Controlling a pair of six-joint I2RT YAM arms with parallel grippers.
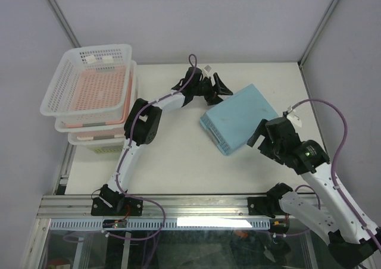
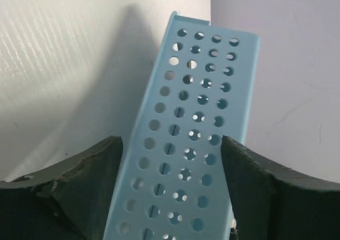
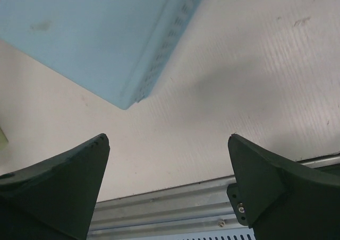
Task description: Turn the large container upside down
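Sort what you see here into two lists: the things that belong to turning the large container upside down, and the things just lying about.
Belongs to the job:
- large container, light blue, lying base up
- left gripper, open around its perforated wall
- right gripper, open, beside it

Just lying about:
- stack of baskets at the table's left edge
- white basket on top of it

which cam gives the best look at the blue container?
Top external: nearly all of the blue container shows, lying base-up on the table. Left wrist shows only one perforated wall close up, between the left gripper's open fingers. Right wrist catches just a corner and part of the base.
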